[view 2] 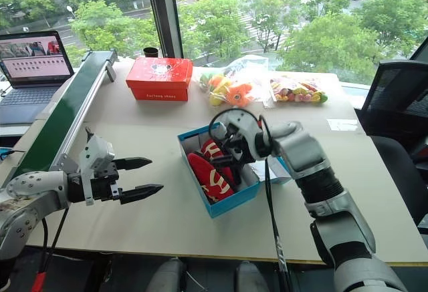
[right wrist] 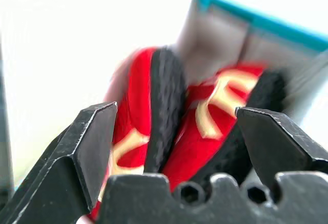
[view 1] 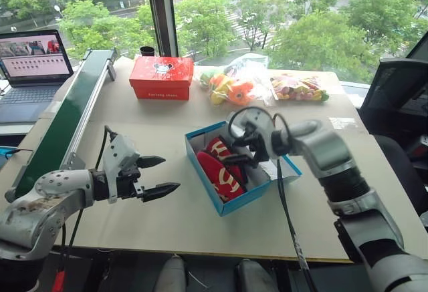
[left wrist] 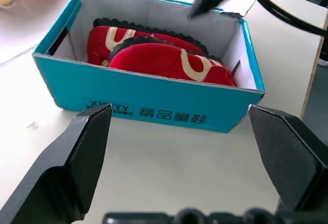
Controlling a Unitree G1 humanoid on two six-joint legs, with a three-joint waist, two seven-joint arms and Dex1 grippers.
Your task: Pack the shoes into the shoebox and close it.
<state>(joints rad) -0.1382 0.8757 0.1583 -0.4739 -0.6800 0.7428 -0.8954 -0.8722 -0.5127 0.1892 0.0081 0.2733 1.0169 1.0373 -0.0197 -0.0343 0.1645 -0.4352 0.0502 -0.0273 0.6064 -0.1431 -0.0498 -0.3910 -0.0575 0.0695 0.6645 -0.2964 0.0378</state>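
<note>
Now: shoes (view 1: 221, 165) inside shoebox (view 1: 227, 204), lid back.
Both grippers spread, empty: right gripper (right wrist: 174, 126) overhead, left gripper (view 1: 157, 175) at nine o'clock; red box (view 1: 161, 77), toy bags (view 1: 244, 85) at twelve.

Red shoes (view 1: 223, 168) inside open shoebox (view 1: 235, 200)

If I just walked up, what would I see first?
Two red shoes lying side by side in the open blue shoebox in the middle of the table. The right gripper hangs open just above them; the left gripper waits open beside the box.
</note>
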